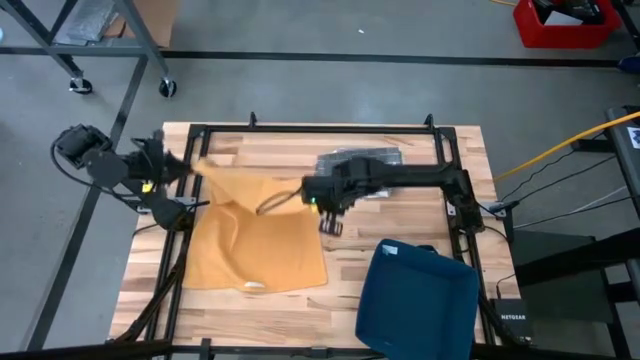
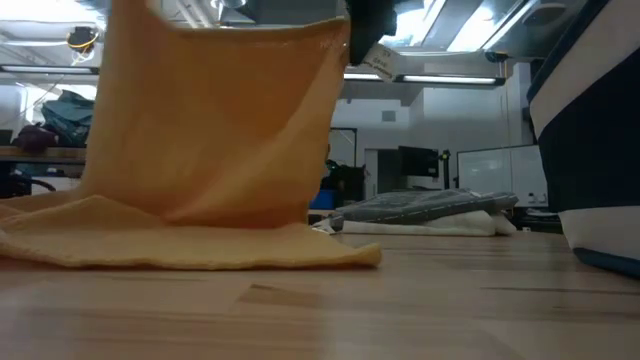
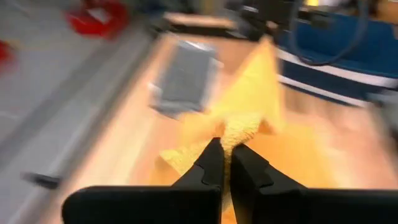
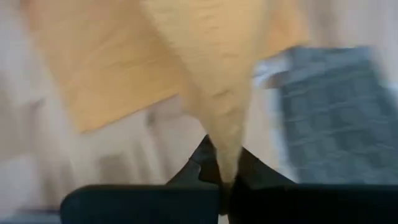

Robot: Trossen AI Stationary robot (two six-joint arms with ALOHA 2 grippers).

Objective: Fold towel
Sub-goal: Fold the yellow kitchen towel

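High view shows us holding the towel (image 1: 260, 235) by two corners above the table (image 1: 420, 150): our left gripper (image 1: 190, 165) pinches one corner near the table's left edge, our right gripper (image 1: 312, 195) pinches the other over the middle. Both sets of jaws are clenched on cloth, as each wrist view confirms, with orange fabric squeezed between the dark fingers (image 3: 214, 165). The towel's upper edge hangs between the two grips while its lower part lies on the wood, draped toward the front-left.

What could go wrong, as we judge it: only a small bite of fabric sits in each grip, so a fast pull could slip a corner free. If the two arms travel unevenly, the fold would land skewed. The raised cloth could also drag across the grey cloth (image 1: 358, 160) lying just behind our right gripper, or brush the blue bin (image 1: 415, 300) at the front-right.

A white tag (image 2: 378, 62) hangs near the right gripper in the low view; we cannot read its writing. Small white lettering on the black box at the frame's front-right corner reads NETGEAR.
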